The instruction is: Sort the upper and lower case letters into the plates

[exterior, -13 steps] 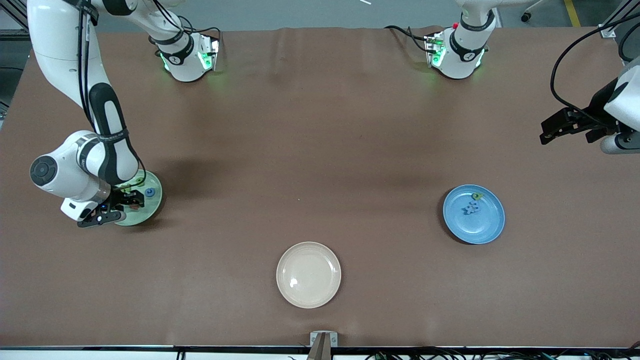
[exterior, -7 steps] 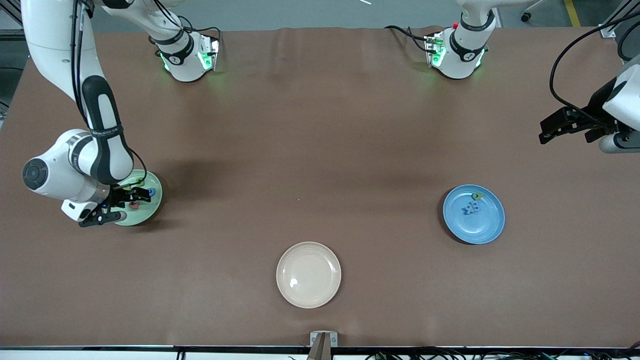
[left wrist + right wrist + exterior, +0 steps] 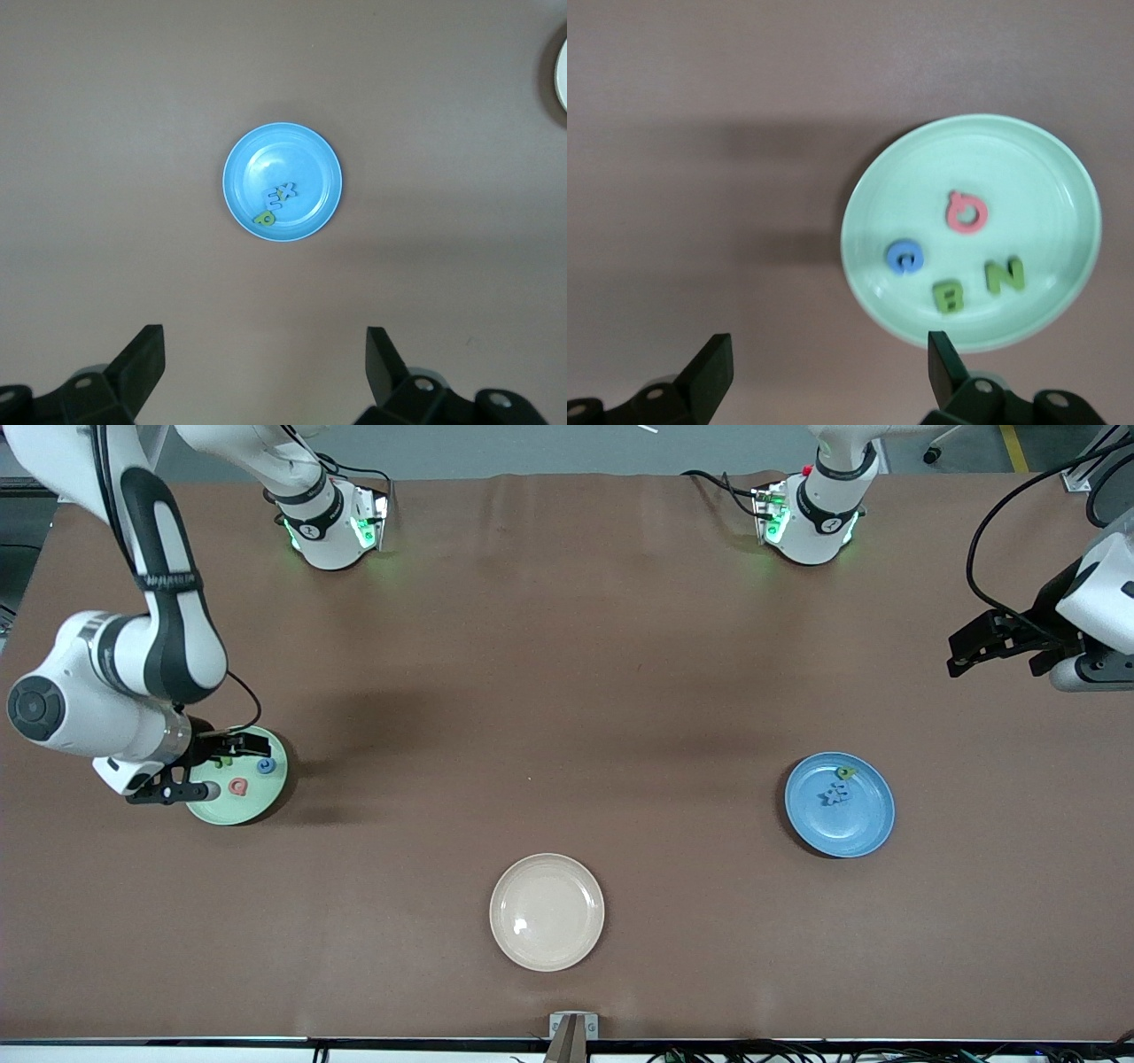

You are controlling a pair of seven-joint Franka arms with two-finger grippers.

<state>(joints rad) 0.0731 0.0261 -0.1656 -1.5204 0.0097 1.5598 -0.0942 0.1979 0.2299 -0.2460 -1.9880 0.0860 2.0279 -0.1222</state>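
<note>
Hovering over the pale green plate [image 3: 257, 802] at the right arm's end, the right gripper [image 3: 199, 766] is spread, empty — four letters [image 3: 957, 252] lie inside. The left gripper [image 3: 970, 646], spread, waits above the table; the blue plate [image 3: 864, 833] holds letters.

R arm hides green plate [image 3: 257, 802] edge; blue plate [image 3: 840, 804] letters too small.

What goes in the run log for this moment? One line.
right gripper: open, empty, over green plate | left gripper: open, waiting | cream plate: empty
</note>
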